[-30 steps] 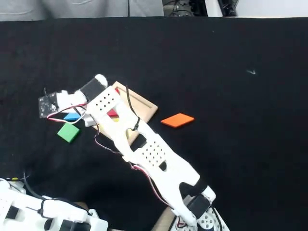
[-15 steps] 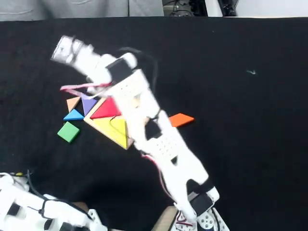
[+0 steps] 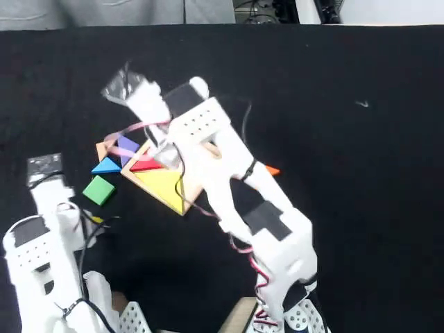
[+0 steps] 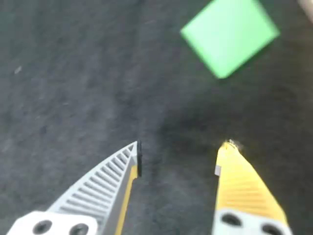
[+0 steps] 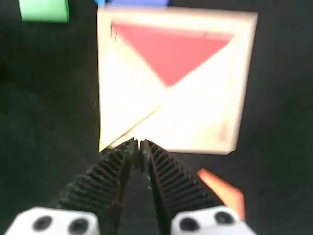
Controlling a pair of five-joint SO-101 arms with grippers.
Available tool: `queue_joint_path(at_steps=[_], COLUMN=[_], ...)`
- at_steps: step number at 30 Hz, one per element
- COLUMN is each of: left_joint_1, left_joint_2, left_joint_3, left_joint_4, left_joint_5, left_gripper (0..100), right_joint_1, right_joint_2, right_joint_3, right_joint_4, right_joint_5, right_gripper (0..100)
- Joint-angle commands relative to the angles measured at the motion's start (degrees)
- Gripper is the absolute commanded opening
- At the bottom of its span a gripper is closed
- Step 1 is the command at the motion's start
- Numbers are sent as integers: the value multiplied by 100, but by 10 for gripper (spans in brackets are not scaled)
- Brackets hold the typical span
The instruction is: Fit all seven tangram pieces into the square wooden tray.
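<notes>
While the left claw (image 4: 178, 152) hung spread and empty: green square (image 4: 230, 36) lay on the counter (image 4: 73, 73) just ahead of its tips.
Right claw (image 5: 139, 144): pressed together, holding nothing, over the nearest edge of the wooden tray (image 5: 240, 73).
Tray: red triangle (image 5: 168, 51) and yellow triangle (image 3: 163, 184) seated beyond the right claw.
Risk: a skewed pinch could have spun the square away. Both arms crowding the tray could have collided and shoved it.

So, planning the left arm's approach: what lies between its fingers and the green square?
Nothing: the left wrist view shows bare black cloth between the left fingers and the green square.
</notes>
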Motion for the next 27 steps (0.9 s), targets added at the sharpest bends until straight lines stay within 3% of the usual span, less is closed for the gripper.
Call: queue_joint_path(at_steps=[1,4,17,27], left_joint_1=[479,497,462,462], left_joint_2=[-26,-44,-44,-44], left_joint_3=[-22,391,418,426], left_joint_4=[-448,-932,-949,-923], left_joint_5=[114,114,114,114], left_gripper=[259,259,259,259], right_joint_1=[-229,-431,-703,62], right_joint_2=[-673,-875,-277,-189], right_joint_3=[1956,2747,3002,2378], right_joint_4=[-1108,-1609,-2048,-2040], right_joint_5=[-273,-475,-545,-158], right_gripper=[10,10,10,10])
